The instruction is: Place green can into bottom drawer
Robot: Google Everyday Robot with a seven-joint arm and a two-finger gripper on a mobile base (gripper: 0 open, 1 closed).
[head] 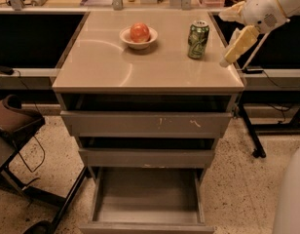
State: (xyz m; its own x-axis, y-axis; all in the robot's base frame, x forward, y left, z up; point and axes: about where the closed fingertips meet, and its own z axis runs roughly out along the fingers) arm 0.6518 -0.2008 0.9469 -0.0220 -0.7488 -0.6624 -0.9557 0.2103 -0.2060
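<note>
The green can stands upright on the right rear part of the cabinet top. My gripper hangs in from the upper right, just to the right of the can at about its height, not touching it. Its pale yellow fingers are spread apart and hold nothing. The bottom drawer is pulled out at floor level below the other two drawers, and its flat grey floor is bare.
A white bowl with a red apple sits left of the can. The scratched top drawer front and the middle drawer stick out slightly. A dark chair stands at the left. Desk legs stand at the right.
</note>
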